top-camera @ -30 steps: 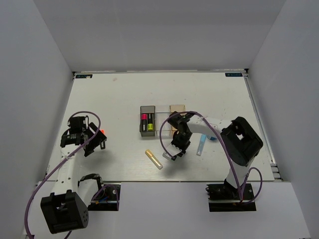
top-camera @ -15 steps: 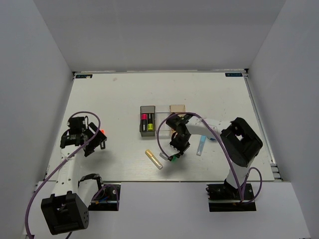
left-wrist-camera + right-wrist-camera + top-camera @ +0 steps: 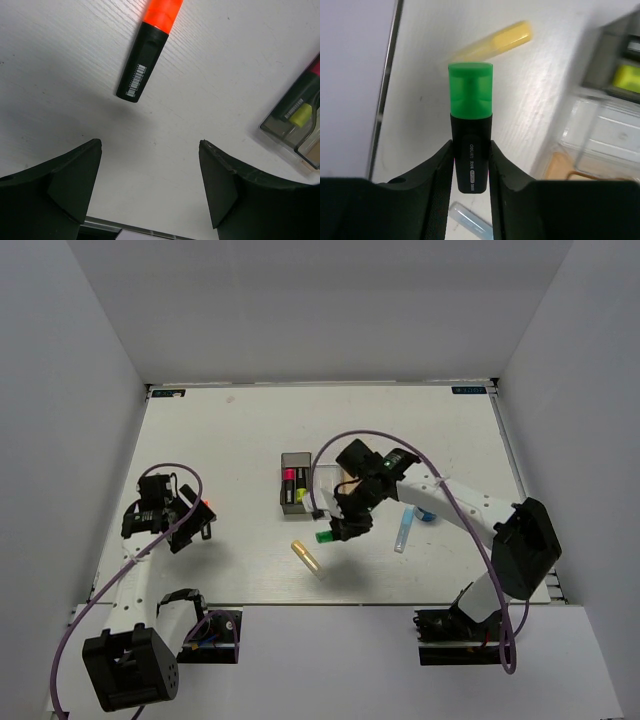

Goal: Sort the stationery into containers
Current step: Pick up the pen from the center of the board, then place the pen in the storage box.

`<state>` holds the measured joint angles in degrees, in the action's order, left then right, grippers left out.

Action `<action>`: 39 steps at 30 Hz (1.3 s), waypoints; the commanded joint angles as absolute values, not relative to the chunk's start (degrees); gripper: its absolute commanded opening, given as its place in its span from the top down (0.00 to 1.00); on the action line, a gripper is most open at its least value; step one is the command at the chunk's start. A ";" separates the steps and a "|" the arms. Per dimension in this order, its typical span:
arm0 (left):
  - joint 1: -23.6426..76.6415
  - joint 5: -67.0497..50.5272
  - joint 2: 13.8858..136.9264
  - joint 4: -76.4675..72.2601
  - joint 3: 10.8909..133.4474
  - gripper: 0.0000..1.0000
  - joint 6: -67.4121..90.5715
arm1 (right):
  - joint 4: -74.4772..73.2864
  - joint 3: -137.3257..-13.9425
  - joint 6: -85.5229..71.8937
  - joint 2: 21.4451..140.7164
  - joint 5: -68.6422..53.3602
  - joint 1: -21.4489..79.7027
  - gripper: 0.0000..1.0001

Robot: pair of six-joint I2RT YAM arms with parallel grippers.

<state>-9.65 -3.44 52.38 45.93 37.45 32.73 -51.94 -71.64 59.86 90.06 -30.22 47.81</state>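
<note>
**Top view.** Reaches over the middle of the table (image 3: 230,440) with the right gripper (image 3: 338,532), on the near side of the bins. Jaws part closed on a black-green highlighter (image 3: 324,536), green cap toward the left edge. Mid-table, a dark grey bin (image 3: 296,455), with a pink-capped highlighter (image 3: 289,477) and a yellow-capped highlighter (image 3: 302,480) side by side inside. Between that gripper and the near edge, a yellow highlighter (image 3: 307,558), loose on the table. Toward the right edge, a light blue tube (image 3: 403,530) and a blue-white roll (image 3: 426,517), close together. Near the left edge, the left gripper (image 3: 190,523), with an orange-black highlighter (image 3: 206,505) just beside it.

**Left wrist.** Fingers (image 3: 55,185) spread wide, nothing between them. Ahead, flat on the table and apart from both, the orange-black highlighter (image 3: 150,45), orange cap pointing away. At the right, a corner of the dark grey bin (image 3: 277,127).

**Right wrist.** Pinches the black-green highlighter (image 3: 471,125) by its dark barrel between both fingers (image 3: 442,175), green cap sticking out ahead. Beyond, blurred, the yellow highlighter (image 3: 495,42). To the right, the dark grey bin (image 3: 615,55), a clear bin (image 3: 600,125) and an orange bin (image 3: 570,170) in a row.
</note>
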 commanded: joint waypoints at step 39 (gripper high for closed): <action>-9.93 -7.12 57.47 42.45 37.70 0.16 29.97 | -35.68 -107.84 -34.54 122.17 10.11 49.75 0.77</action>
